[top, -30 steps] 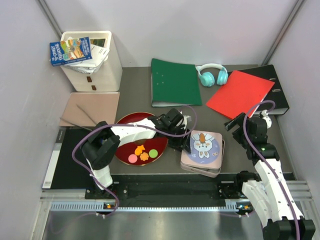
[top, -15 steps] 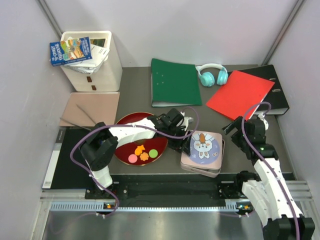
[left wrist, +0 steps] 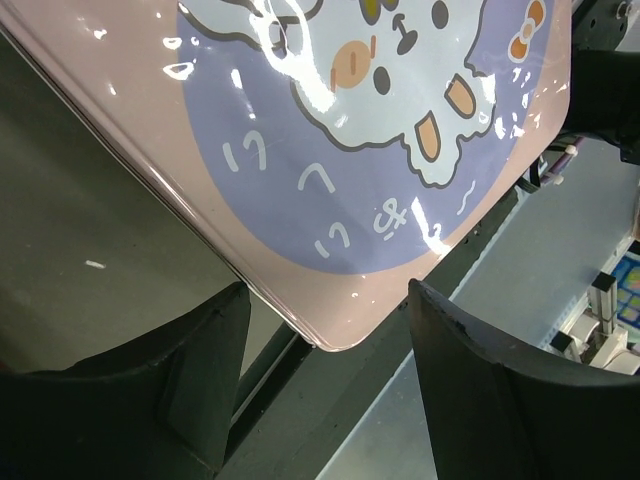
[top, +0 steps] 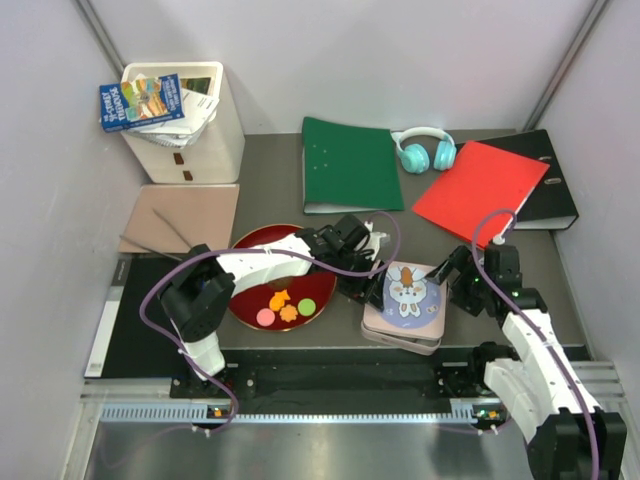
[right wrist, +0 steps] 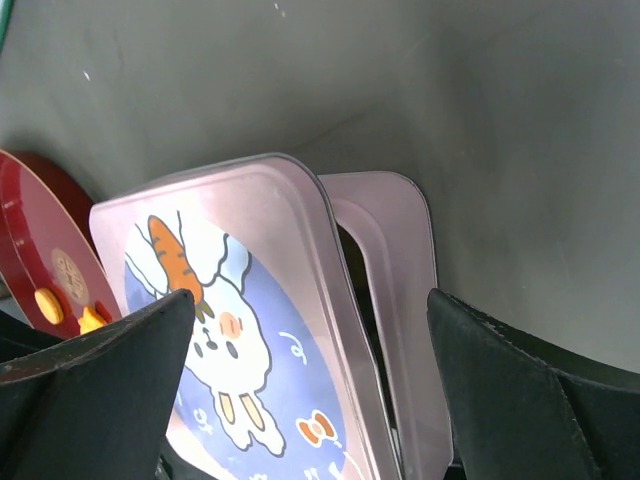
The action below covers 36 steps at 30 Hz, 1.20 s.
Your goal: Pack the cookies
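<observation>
Roughly, cookies [top: 288, 313] in left-right row, left gripper [left wrist: 328, 300] spread, right gripper [right wrist: 310, 300] spread

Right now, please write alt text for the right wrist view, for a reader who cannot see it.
A pink lid with a rabbit-and-carrot picture sits askew over a pink tin, leaving the tin's right rim uncovered. The right gripper stands open in front; a red plate with orange cookies shows at left.

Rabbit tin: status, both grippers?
Left gripper open, straddling corner of pink rabbit-print tin lid. Right gripper open beside it. Lid askew on base; coloured cookies on red plate.
</observation>
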{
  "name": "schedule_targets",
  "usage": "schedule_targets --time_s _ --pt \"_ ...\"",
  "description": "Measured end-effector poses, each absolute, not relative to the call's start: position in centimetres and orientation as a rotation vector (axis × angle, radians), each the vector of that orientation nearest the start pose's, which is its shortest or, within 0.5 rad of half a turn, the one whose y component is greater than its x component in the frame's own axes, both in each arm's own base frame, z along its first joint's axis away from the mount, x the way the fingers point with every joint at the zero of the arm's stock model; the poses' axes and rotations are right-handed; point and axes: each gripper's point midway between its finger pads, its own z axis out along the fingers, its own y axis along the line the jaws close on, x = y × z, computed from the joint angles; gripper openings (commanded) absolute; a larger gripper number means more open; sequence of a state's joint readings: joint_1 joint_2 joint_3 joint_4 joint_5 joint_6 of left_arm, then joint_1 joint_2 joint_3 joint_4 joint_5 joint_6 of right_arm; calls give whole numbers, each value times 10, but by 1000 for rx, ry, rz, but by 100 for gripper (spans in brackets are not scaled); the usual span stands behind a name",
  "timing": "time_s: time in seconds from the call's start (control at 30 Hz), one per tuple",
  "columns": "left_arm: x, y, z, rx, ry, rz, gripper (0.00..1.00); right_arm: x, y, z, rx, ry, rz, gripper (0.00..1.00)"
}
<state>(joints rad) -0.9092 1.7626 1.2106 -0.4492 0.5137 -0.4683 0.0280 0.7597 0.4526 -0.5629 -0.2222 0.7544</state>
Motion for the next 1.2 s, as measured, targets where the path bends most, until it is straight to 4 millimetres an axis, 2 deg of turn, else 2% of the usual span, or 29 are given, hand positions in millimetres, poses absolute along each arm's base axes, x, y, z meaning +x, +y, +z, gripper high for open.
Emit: schedule_targets --time_s 0.2,0.57,0.7,0.9,0.97,1.07,1.17,1.2 --pt "161 -376 92 839 2701 -1098 71 202 74 67 777 2416 609 84" --pt "166 -372 93 821 2716 -1029 78 193 74 64 810 2438 609 70" --pt "171 -373 95 818 2706 -1006 78 190 75 64 842 2443 612 53" --pt "172 -371 95 819 2711 -983 78 188 74 63 893 2439 611 43" --pt "172 -370 95 818 2715 -977 78 188 75 63 904 2438 613 43" --pt "172 -369 94 816 2716 -971 78 187 74 63 917 2440 611 50" --pt "173 -369 94 815 2715 -969 78 187 75 63 924 2440 612 69" --pt "173 -369 94 814 2715 -967 78 187 75 63 926 2440 613 73"
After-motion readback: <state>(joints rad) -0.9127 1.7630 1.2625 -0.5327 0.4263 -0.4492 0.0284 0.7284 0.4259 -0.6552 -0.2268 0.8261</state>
